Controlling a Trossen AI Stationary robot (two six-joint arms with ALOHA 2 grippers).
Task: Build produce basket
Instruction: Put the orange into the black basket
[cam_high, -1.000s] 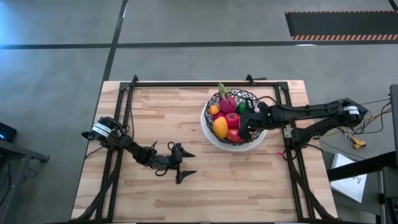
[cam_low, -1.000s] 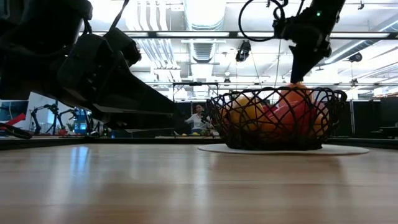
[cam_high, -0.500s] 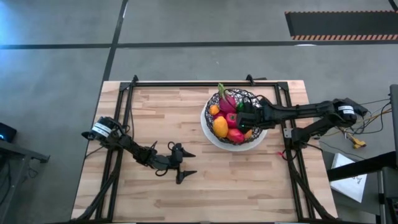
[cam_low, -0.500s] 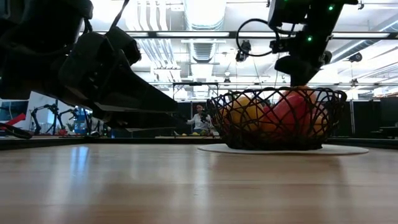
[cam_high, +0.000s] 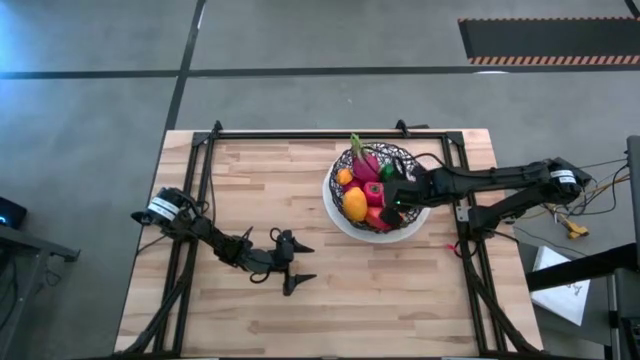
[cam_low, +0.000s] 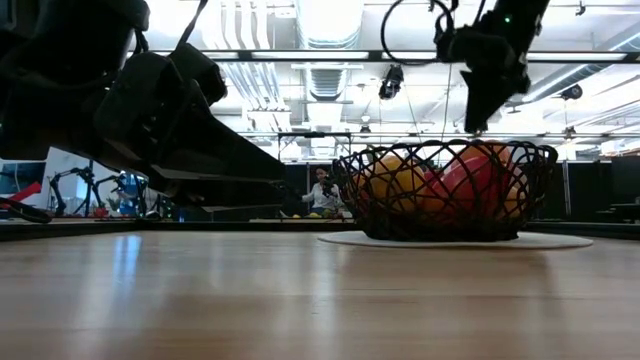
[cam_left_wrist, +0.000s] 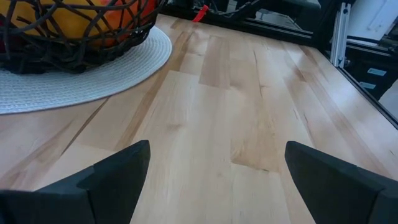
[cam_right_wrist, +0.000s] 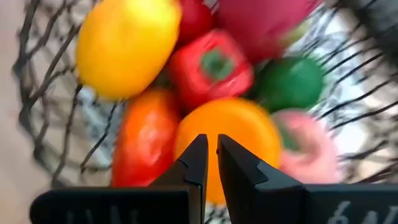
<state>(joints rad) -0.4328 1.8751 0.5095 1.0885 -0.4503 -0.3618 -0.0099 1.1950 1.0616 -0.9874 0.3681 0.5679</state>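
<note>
On the far right part of the pale wooden surface (cam_high: 300, 310) we find the round black wire-mesh basket (cam_high: 404, 158) on its white plate base, filled with toy produce (cam_high: 366, 195): yellow, red, orange, green and pink pieces. The right claw (cam_high: 391, 209) hangs above the pile, fingers together, apparently holding nothing. The left claw (cam_high: 303, 265) rests well apart near the surface's middle, fingers spread.

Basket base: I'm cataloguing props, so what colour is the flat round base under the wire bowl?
White, a round base with fine ribbing, seen best in the left wrist view.
</note>
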